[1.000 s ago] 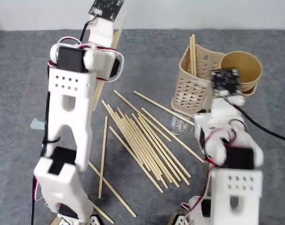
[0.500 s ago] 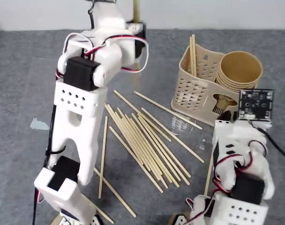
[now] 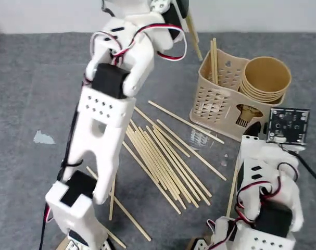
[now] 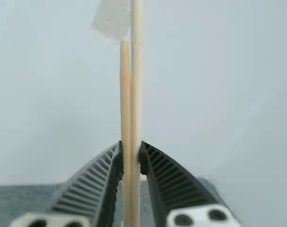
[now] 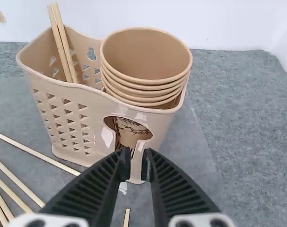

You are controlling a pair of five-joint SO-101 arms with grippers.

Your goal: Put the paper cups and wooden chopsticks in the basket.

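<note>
1. The left hand [image 4: 130, 153] is closed on a pair of pale wooden chopsticks [image 4: 132, 85], which stand up between its fingers. Within the last second its arm has swung from the far left of the grey felt-like worktop [image 3: 33, 78] toward the beige perforated plastic basket [image 3: 215, 101].
2. In the high view the held pair now slants down, and its lower tip is just above the basket's far left corner, not yet inside.
3. The right hand [image 5: 135, 158] has moved to the right and is still at the front of the basket. Its fingers are almost together and hold nothing.
4. The stack of brown paper cups [image 3: 265, 78] sits in the basket, and the standing chopsticks [image 3: 214, 57] lean in the compartment beside it.
5. Many loose chopsticks [image 3: 163, 156] lie at the worktop's middle, so I judge that many more trips remain.
</note>
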